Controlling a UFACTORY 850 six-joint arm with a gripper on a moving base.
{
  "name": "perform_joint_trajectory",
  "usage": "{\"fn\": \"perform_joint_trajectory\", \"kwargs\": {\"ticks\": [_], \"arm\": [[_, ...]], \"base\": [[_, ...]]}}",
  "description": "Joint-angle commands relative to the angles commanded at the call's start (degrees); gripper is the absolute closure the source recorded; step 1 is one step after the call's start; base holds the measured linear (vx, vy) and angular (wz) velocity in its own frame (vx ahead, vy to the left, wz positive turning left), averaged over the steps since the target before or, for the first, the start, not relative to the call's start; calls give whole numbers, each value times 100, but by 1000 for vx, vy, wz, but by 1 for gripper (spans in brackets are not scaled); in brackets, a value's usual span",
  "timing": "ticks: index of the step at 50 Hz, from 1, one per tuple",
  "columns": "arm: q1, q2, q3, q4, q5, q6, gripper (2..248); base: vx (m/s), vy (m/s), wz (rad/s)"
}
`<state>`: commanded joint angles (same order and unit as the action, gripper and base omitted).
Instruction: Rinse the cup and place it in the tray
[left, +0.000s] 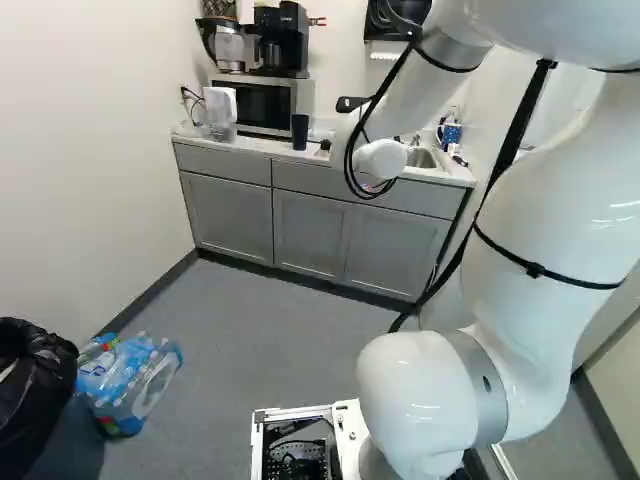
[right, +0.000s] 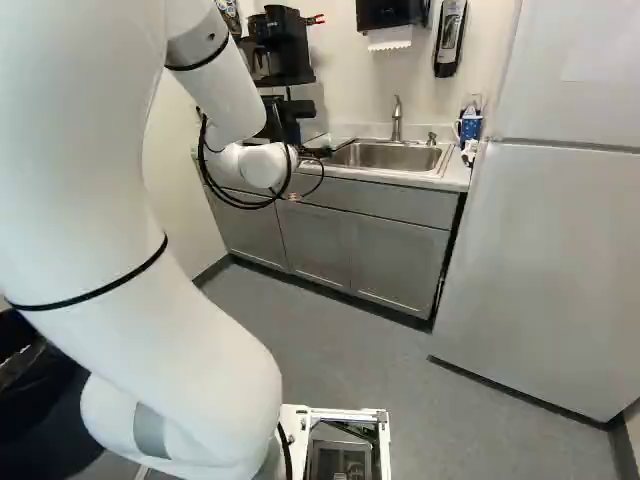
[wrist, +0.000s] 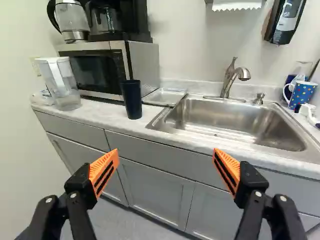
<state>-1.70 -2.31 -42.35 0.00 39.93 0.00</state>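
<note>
The hand (left: 350, 104) is nearest, its orange-padded fingers spread wide; in the wrist view nothing sits between the pads of the hand (wrist: 166, 167). Ahead, the dark cup (wrist: 132, 99) stands upright on the tabletop (wrist: 112, 118), in front of the microwave (wrist: 105, 70). The shallow tray (wrist: 165, 97) lies between cup and sink (wrist: 220, 120), near the faucet (wrist: 230, 80). Across the sink stands a spotted mug (wrist: 302, 94), with the pitcher (wrist: 62, 85) beside the microwave
</note>
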Motion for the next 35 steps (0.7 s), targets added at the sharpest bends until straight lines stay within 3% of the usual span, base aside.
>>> {"fn": "perform_joint_trajectory", "kwargs": {"ticks": [35], "arm": [[6,-60,-505,0,-395,0,3]], "base": [[0,0,0]]}}
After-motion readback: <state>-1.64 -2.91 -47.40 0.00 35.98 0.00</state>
